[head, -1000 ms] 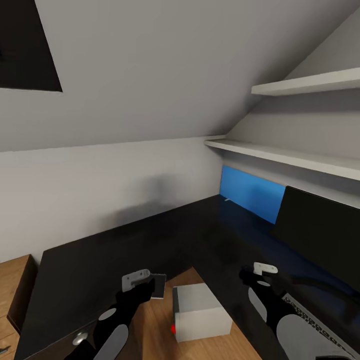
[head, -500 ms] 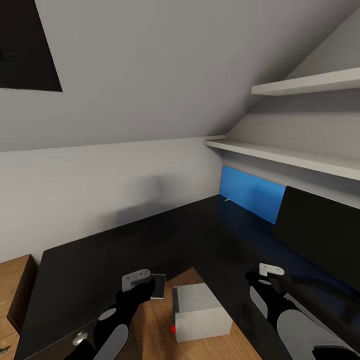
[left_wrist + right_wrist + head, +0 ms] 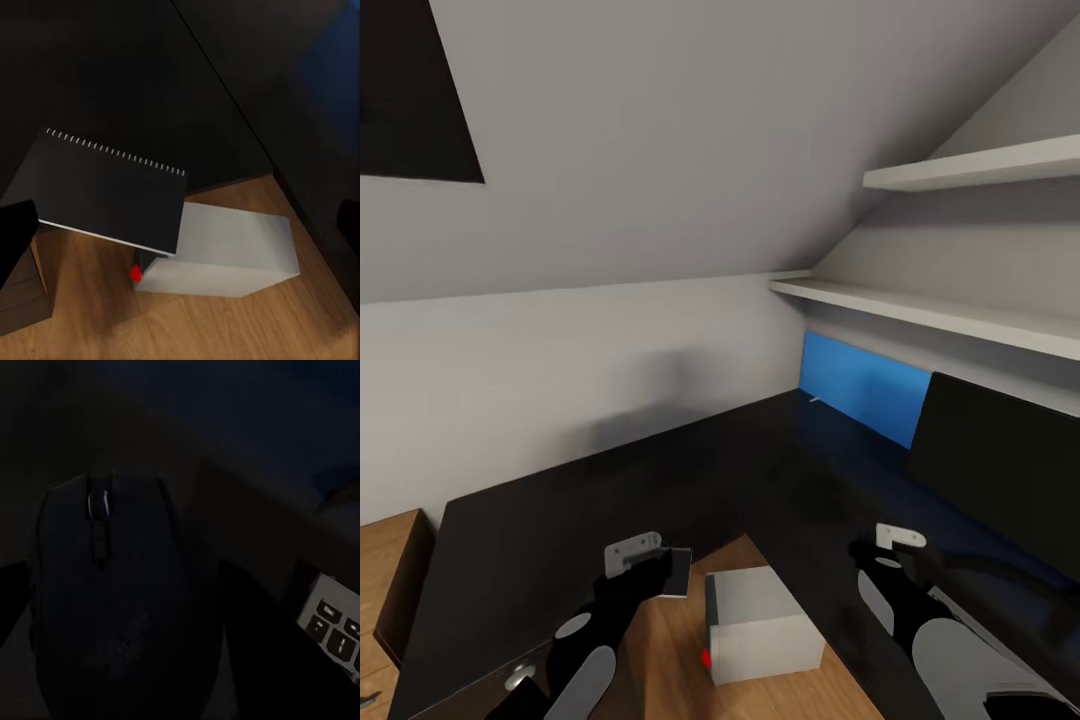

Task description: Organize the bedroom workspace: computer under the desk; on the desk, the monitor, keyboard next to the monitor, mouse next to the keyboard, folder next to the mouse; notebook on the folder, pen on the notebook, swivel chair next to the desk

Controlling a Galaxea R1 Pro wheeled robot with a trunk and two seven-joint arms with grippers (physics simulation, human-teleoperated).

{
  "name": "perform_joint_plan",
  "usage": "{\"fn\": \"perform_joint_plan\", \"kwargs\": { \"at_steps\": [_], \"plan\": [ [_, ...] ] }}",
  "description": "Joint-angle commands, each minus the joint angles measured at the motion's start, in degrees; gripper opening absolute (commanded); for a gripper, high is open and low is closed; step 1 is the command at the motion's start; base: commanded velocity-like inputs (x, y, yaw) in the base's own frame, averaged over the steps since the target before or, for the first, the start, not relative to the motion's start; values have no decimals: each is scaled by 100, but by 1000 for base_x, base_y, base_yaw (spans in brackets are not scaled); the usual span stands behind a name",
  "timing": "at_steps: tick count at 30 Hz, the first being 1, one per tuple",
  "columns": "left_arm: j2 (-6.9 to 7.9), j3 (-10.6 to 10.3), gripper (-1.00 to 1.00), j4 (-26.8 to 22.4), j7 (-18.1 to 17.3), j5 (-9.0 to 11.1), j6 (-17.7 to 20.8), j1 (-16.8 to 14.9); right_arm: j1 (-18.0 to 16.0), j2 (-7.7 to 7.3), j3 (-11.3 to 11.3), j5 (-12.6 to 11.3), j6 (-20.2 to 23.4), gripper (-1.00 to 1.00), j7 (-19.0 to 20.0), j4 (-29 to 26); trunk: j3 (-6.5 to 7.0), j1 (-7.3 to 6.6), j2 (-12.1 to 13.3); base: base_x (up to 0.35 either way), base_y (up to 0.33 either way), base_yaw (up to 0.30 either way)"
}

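Notebook [image 3: 112, 191] below open left hand [image 3: 660, 572] as before, right hand [image 3: 112, 607] nudged back, gripping mouse [image 3: 112, 585]

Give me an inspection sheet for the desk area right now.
Surface: desk, glossy black top, blue back panel.
Job's things: monitor on desk; computer on wooden floor in desk's inner corner; keyboard corner beside mouse.
Clutter: nothing seen.
Grippers: left gripper jaws open above notebook; right gripper jaws straddle mouse, grip unclear in the dark.
Cables: nothing seen.
Surroundings: white wall shelves, sloped ceiling.
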Motion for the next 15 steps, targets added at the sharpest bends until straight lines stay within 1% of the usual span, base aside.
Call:
{"fn": "perform_joint_plan", "kwargs": {
  "at_steps": [1, 4, 9, 11, 12, 15],
  "plan": [
    [2, -12, 100, -13, 47, 31, 11, -7, -3, -2, 19, -54, 24, -100, -23, -12, -30, 25, -52, 0, 0, 0],
    [-1, -10, 100, -19, 65, 35, 16, -7, -2, -2, -1, -58, 62, -100, -28, 12, -83, 91, -172, 0, 0, 0],
    [-15, -18, 100, -21, 328, 43, 10, -7, -1, -11, -21, -98, 73, -100, -32, 28, -173, 201, -373, 0, 0, 0],
    [-18, -20, 100, -21, 368, 44, 10, -10, -3, -16, -23, -210, 74, -100, -30, 30, -209, 244, -453, 0, 0, 0],
    [-19, -21, 100, -21, 391, 46, 10, -9, -3, -24, -24, -476, 74, -100, -12, 31, -227, 266, -493, 0, 0, 0],
    [-20, -21, 100, -21, 395, 47, 10, -8, -3, -26, -24, -532, 74, -100, -7, 31, -281, 332, -613, 0, 0, 0]
  ]
}}
